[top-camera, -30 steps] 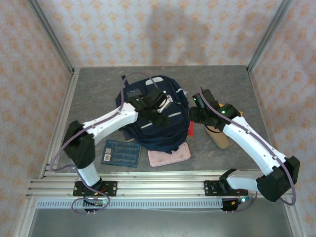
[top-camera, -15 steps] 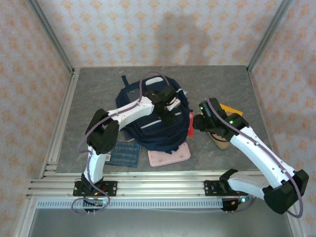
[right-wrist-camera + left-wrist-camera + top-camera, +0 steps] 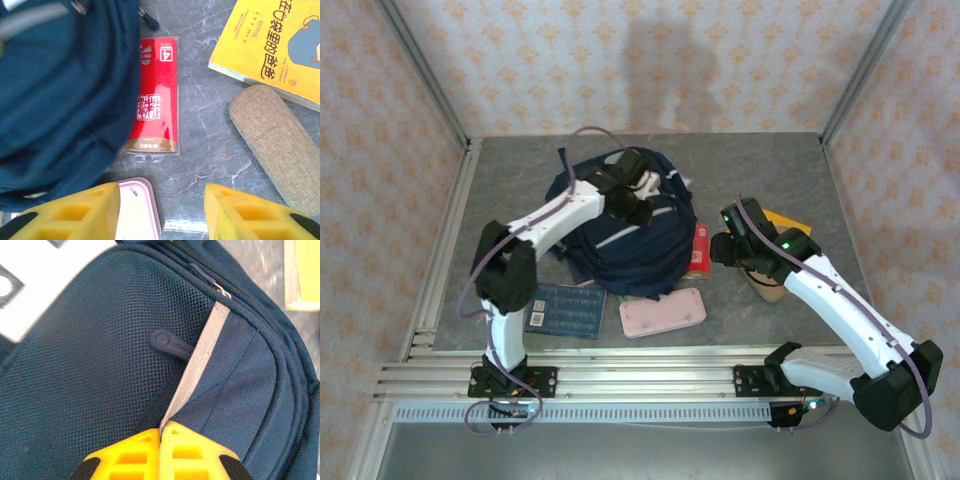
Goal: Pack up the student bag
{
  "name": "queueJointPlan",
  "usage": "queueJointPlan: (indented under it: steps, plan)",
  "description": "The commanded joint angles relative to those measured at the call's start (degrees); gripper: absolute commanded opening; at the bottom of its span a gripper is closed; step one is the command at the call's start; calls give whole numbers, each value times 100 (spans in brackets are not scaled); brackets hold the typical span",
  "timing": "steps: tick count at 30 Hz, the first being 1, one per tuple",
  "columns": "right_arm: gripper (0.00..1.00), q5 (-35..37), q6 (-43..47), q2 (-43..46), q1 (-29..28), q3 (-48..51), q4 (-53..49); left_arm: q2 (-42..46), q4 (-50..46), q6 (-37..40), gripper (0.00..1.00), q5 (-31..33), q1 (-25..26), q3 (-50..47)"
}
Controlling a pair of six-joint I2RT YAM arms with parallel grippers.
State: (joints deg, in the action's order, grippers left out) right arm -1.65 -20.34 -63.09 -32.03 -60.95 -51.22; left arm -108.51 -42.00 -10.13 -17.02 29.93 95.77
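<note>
The student bag (image 3: 640, 245), navy blue with grey stripes, lies mid-table. My left gripper (image 3: 636, 203) is over its far upper part. In the left wrist view its yellow fingers (image 3: 190, 452) are pressed together, and my left gripper (image 3: 161, 432) is shut on the grey stripe (image 3: 200, 365) edging a pocket of the bag (image 3: 90, 370). A black zipper pull (image 3: 167, 343) lies on the mesh just ahead. My right gripper (image 3: 722, 248) hovers open to the right of the bag (image 3: 55, 85). Beneath my right gripper (image 3: 162, 195) there is table and the edge of the pink case, with nothing between the fingers.
A red packet (image 3: 154, 100) lies against the bag's right edge. A pink case (image 3: 663, 312) sits in front of the bag, and a blue card (image 3: 565, 310) to the front left. A yellow book (image 3: 270, 45) and a tan pouch (image 3: 280, 145) lie on the right.
My left gripper has closed on the bag's stripe and drawn away from me and left. The bag has bunched that way, baring more of the red packet. The right arm barely moved.
</note>
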Motion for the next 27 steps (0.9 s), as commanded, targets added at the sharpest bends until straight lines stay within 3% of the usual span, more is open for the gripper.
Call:
queueJointPlan:
  steps: [1, 5, 10, 16, 19, 21, 27]
  plan:
    - [47, 118, 72, -112, 24, -74, -94, 840, 249, -644, 0, 738, -342, -83]
    - [48, 1, 55, -247, 22, -114, -28, 1295, 310, -805, 0, 971, -515, -203]
    - [48, -144, 28, -593, 30, -266, -28, 1550, 20, -739, 0, 1728, -569, -289]
    - [50, -466, -66, -1065, 39, -365, -28, 1999, 265, -1294, 0, 2049, -998, -691]
    - [64, -196, -216, -1218, 56, -373, -176, 1964, 276, -1380, 0, 2071, -1132, -548]
    - [68, -28, -262, -1234, 138, -327, -213, 1851, 245, -1404, 0, 1980, -1173, -402]
    - [100, 1084, -85, -1537, 682, 5, -92, 1154, 69, -1511, 0, 844, -1183, 46]
